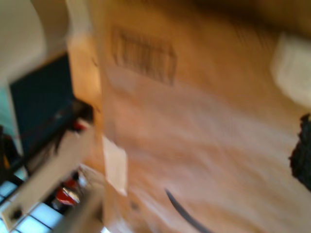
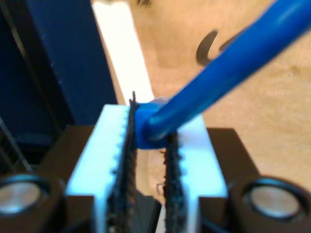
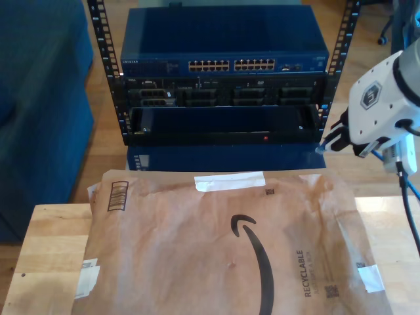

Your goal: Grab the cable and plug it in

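Second gripper (image 2: 148,145) pinching the blue cable (image 2: 228,63) by its plug end beside the rack (image 3: 223,72): light, floppy, best gripped there.

Mailer: a large brown paper shipping mailer (image 3: 216,249) lies flat across the counter, printed with a black curved arrow, a barcode and the word "RECYCLABLE", with white labels and tape on it; the first wrist view shows it blurred (image 1: 204,136).
Counter: light wooden top (image 3: 49,243), bare at both sides of the mailer in the exterior view.
Rack: black perforated rails (image 3: 105,72) behind the counter.
Switch: dark blue unit (image 3: 223,46) at the rack's top, with two blocks of ports on its front.
Lower units: black equipment (image 3: 223,95) under the switch, then an open dark bay.
Floor: wooden (image 3: 105,151).
Blue furniture: a blue upholstered piece (image 3: 39,98) at the exterior view's left.
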Controlling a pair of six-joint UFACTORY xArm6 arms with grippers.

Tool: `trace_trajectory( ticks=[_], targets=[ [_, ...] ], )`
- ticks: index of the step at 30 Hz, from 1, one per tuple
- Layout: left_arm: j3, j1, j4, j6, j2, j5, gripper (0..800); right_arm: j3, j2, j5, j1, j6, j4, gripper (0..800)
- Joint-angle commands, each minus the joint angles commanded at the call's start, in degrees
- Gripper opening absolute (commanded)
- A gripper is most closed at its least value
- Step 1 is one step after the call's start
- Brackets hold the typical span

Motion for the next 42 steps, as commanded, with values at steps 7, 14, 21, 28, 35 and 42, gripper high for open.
trace_trajectory(
  ticks=[7,14,21,28,35,42],
  targets=[
    [14.51,13.45,3.34,17.05,-6.07,-5.71,800,-1.14,4.04,0.09,1.58,3.25,-4.22,3],
    [21.19,28.40,8.35,39.38,-6.86,-6.15,800,-0.79,4.22,0.18,1.85,3.87,-4.22,3],
    [31.12,41.76,12.66,45.10,-6.86,-14.59,800,-0.53,4.22,0.18,3.87,5.80,-4.48,3],
    [33.67,48.53,13.19,49.93,-6.95,-20.40,800,1.67,3.60,0.09,4.13,6.33,-4.40,3],
    [33.67,48.70,13.01,51.96,-7.56,-19.69,800,3.87,2.64,0.09,4.04,7.47,-4.57,3],
    [37.36,53.01,13.27,56.70,-11.60,-21.71,800,4.22,2.20,-0.26,4.13,7.56,-4.40,3]
  ],
)
